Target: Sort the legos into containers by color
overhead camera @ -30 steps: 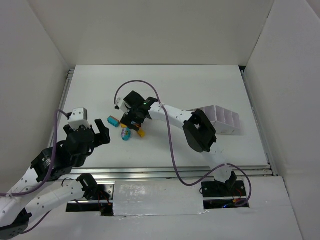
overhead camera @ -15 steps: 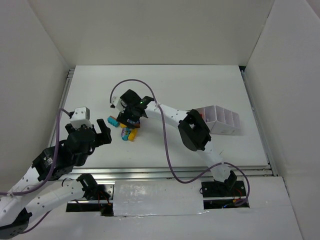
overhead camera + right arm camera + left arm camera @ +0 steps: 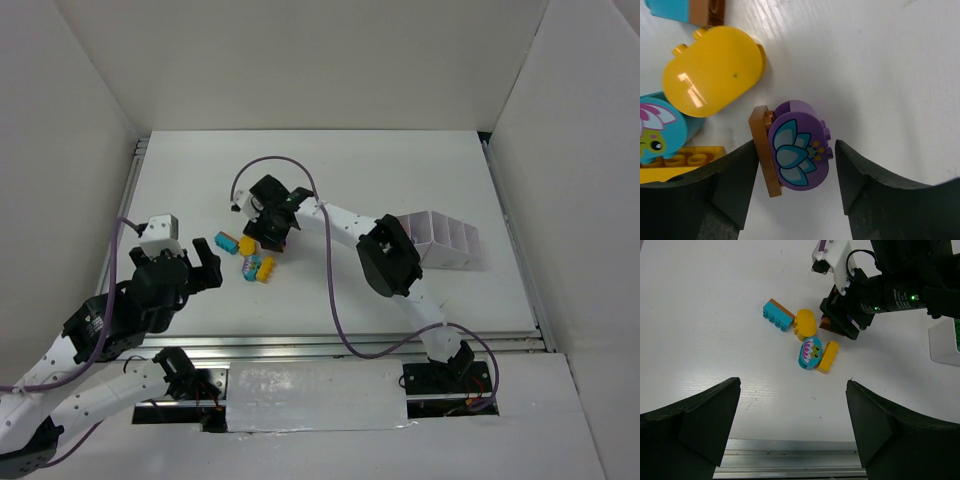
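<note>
A purple lego (image 3: 797,150) with a lotus print, stuck to a brown plate (image 3: 762,155), lies on the table between the jaws of my right gripper (image 3: 796,156). The left finger (image 3: 737,175) touches the brown plate and a small gap shows at the right finger (image 3: 860,175), so the gripper is still closing. Beside it lie a yellow domed lego (image 3: 806,322), a teal brick (image 3: 777,315), a teal printed lego (image 3: 811,352) and a yellow brick (image 3: 827,356). My left gripper (image 3: 185,265) hovers wide open and empty, nearer than the pile. The white containers (image 3: 445,240) sit at the right.
White walls enclose the table on three sides. A metal rail (image 3: 790,455) runs along the near edge below my left gripper (image 3: 792,390). The right arm's purple cable (image 3: 335,290) loops over the table middle. A corner of the containers (image 3: 942,342) shows in the left wrist view.
The right gripper's jaws have narrowed around the purple lego, and it has shifted slightly over the pile, uncovering the yellow and teal pieces. The left arm has barely moved.
</note>
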Robot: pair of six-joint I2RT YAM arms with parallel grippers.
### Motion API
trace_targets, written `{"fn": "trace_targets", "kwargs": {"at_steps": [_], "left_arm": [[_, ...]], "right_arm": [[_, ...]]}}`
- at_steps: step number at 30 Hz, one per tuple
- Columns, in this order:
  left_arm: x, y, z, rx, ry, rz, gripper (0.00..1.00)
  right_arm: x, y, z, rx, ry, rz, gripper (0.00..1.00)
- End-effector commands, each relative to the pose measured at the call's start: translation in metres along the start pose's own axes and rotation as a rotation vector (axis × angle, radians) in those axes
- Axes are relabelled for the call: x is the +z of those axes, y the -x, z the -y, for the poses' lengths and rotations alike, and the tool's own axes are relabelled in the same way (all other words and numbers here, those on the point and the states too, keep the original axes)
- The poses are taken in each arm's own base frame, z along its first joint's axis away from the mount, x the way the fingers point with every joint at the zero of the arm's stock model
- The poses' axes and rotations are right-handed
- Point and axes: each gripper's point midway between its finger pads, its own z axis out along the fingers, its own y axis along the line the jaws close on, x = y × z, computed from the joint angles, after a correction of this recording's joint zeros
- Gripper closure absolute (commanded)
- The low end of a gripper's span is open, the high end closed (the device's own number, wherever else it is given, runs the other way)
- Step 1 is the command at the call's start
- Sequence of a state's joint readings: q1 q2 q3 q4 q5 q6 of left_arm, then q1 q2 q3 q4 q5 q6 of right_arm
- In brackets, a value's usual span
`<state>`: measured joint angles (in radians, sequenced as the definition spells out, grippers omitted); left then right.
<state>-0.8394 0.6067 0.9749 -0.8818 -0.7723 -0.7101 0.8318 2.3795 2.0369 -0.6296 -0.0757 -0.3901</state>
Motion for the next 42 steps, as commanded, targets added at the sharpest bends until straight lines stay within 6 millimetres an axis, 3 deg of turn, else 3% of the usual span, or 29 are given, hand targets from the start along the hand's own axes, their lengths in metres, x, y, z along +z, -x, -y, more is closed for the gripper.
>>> {"fn": "trace_targets", "kwargs": {"at_steps": [1,4,7,9,10,12,13,15,16,18,19,21,22,23,26,28,29,33,40,42], "left_arm": [[-0.003,0.011,0.005,-0.025,-0.028,0.034,0.0],[-0.003,0.011,0.005,-0.023,-0.027,0.032,0.0],[-0.002,0.01,0.005,-0.023,-0.023,0.032,0.0],[-0.002,0.011,0.005,-0.025,-0.02,0.033,0.0],[-0.002,0.01,0.004,-0.025,-0.017,0.031,0.01],[-0.001,0.01,0.005,-0.029,-0.015,0.031,0.0],[-0.001,0.01,0.007,-0.043,-0.022,0.03,0.0],[0.0,0.01,0.014,-0.05,-0.046,0.021,0.01],[0.0,0.012,0.024,-0.078,-0.084,0.017,0.01],[0.001,0.015,0.039,-0.103,-0.126,0.001,0.01],[-0.003,0.017,0.054,-0.141,-0.188,-0.024,0.0],[-0.005,0.026,0.084,-0.188,-0.295,-0.037,0.01],[-0.013,0.027,0.105,-0.218,-0.393,-0.08,0.0],[-0.018,0.038,0.124,-0.254,-0.474,-0.064,0.01],[-0.022,0.037,0.174,-0.298,-0.647,-0.143,0.01],[-0.025,0.039,0.194,-0.318,-0.716,-0.173,0.0],[-0.026,0.038,0.209,-0.318,-0.766,-0.197,0.0],[-0.03,0.04,0.226,-0.349,-0.843,-0.211,0.0],[-0.028,0.029,0.234,-0.351,-0.87,-0.245,0.03],[-0.023,0.022,0.236,-0.34,-0.861,-0.268,0.08]], "right_arm": [[-0.006,-0.004,0.003,0.043,0.002,0.004,0.34],[-0.009,-0.007,0.015,0.077,-0.052,0.022,0.51],[-0.016,-0.007,0.033,0.143,-0.104,0.046,0.79],[-0.027,-0.004,0.042,0.21,-0.105,0.078,0.83],[-0.043,0.004,0.049,0.234,-0.121,0.117,0.91],[-0.059,0.004,0.059,0.339,-0.156,0.159,0.93],[-0.083,0.005,0.059,0.376,-0.17,0.195,1.0],[-0.114,0.02,0.06,0.507,-0.202,0.312,1.0],[-0.146,0.013,0.056,0.546,-0.243,0.356,1.0],[-0.179,0.017,0.048,0.644,-0.251,0.459,1.0],[-0.204,0.008,0.031,0.658,-0.246,0.497,1.0],[-0.231,0.01,0.013,0.719,-0.229,0.588,1.0],[-0.25,0.003,-0.009,0.717,-0.202,0.632,1.0],[-0.261,0.004,-0.018,0.742,-0.177,0.673,1.0],[-0.297,0.003,-0.045,0.763,-0.114,0.795,1.0],[-0.316,-0.003,-0.059,0.759,-0.082,0.854,1.0],[-0.323,-0.003,-0.065,0.764,-0.07,0.875,1.0],[-0.341,-0.008,-0.077,0.758,-0.063,0.908,1.0],[-0.352,-0.001,-0.088,0.737,-0.085,0.912,1.0],[-0.354,0.003,-0.087,0.741,-0.106,0.922,1.0]]}}
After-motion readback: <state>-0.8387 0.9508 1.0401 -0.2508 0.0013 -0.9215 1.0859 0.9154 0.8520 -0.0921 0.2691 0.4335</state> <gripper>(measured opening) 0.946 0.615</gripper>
